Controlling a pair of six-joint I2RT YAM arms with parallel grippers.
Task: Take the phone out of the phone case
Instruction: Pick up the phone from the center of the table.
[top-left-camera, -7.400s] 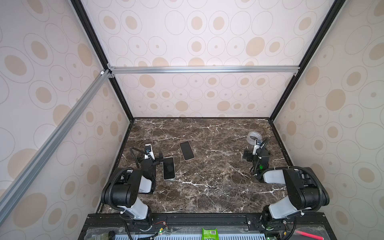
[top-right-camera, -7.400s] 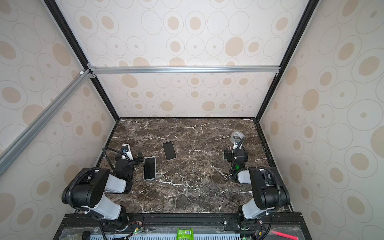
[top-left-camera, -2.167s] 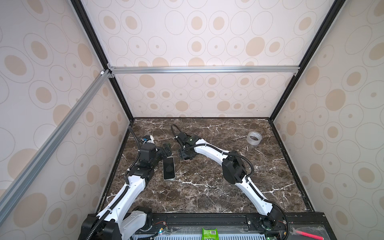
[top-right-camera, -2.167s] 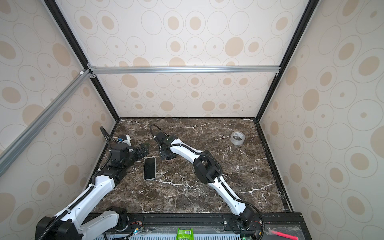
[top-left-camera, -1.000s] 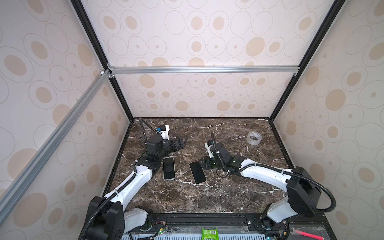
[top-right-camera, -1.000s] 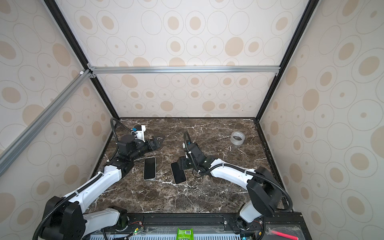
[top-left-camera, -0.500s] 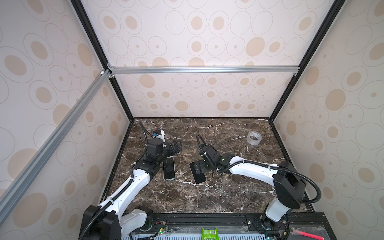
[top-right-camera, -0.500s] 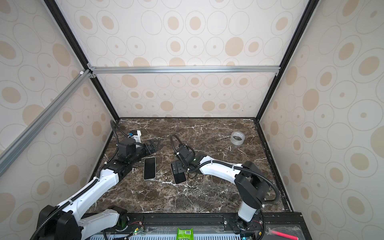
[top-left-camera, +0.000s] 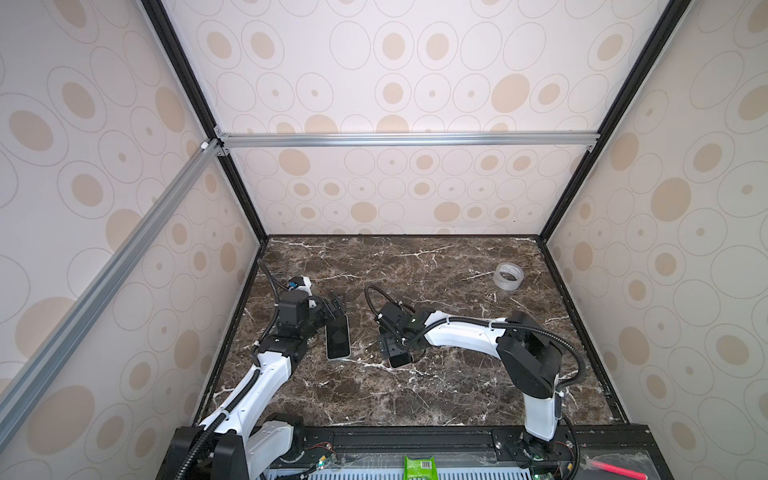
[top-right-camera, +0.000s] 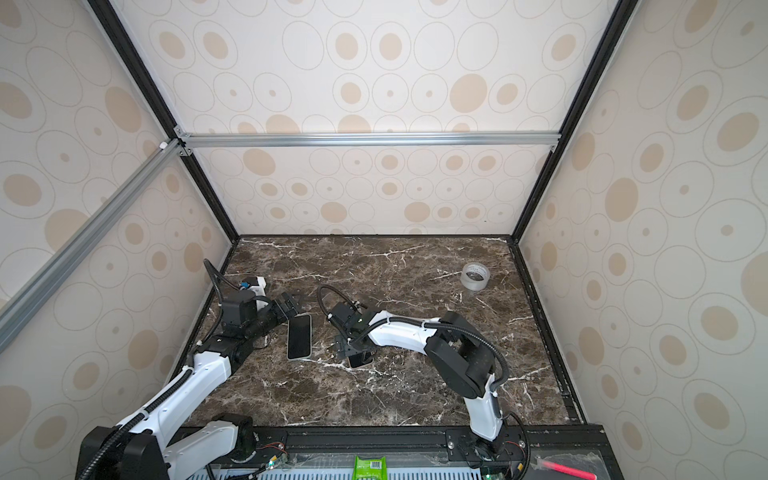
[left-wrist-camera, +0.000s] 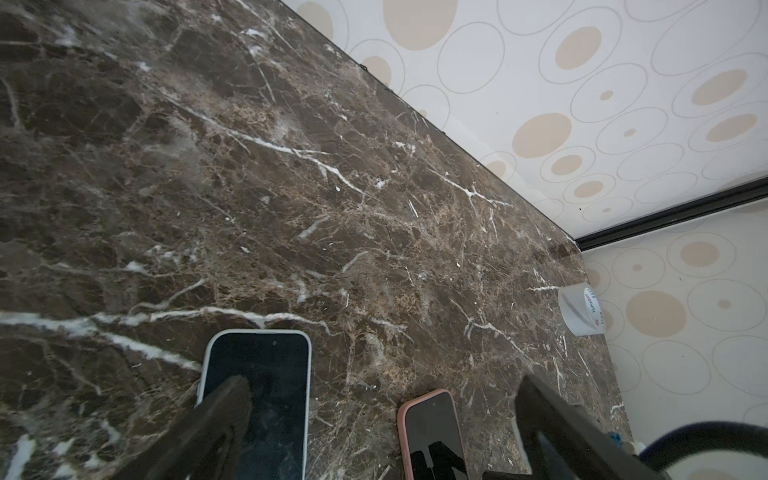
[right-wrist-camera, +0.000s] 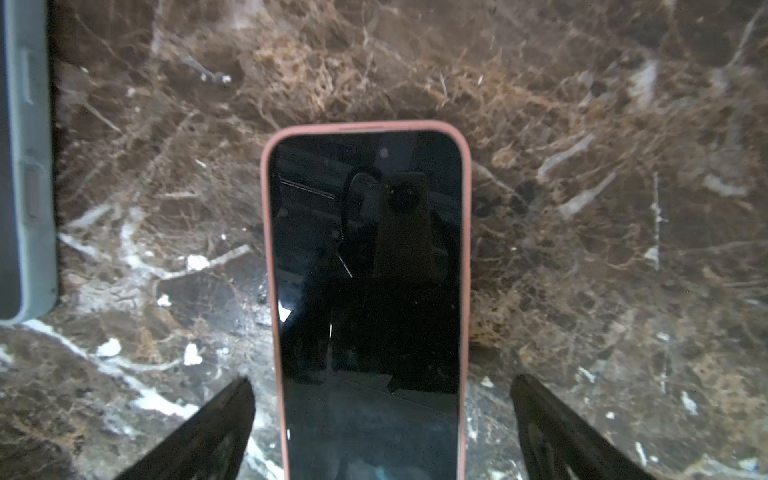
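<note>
The right claw (right-wrist-camera: 382, 384) stood released, its two dark fingers (right-wrist-camera: 208, 428) spread wide on either side of the pink-cased phone (right-wrist-camera: 370, 291) and clear of its edges. That phone lay flat and screen-up on the marble tabletop (right-wrist-camera: 582, 166), seated in its pink case (right-wrist-camera: 266, 249), with the claw's reflection showing in the dark glass. In both top views the right claw hung low over the phone's far end and hid most of it; only the near end showed below the claw.

The left claw (left-wrist-camera: 386, 428) was likewise released, its jaws wide. In the left wrist view one finger (left-wrist-camera: 224, 419) overlapped the screen of the pale-cased phone (left-wrist-camera: 266, 374); it did not touch the glass. In a top view this claw sat at the far end of that phone, towards the left wall.

The pale-cased phone lay flat and screen-up near the pink-cased one, apart from it and roughly parallel. A roll of clear tape (top-left-camera: 508, 276) stood well apart from both, towards the far right corner of the tabletop.
</note>
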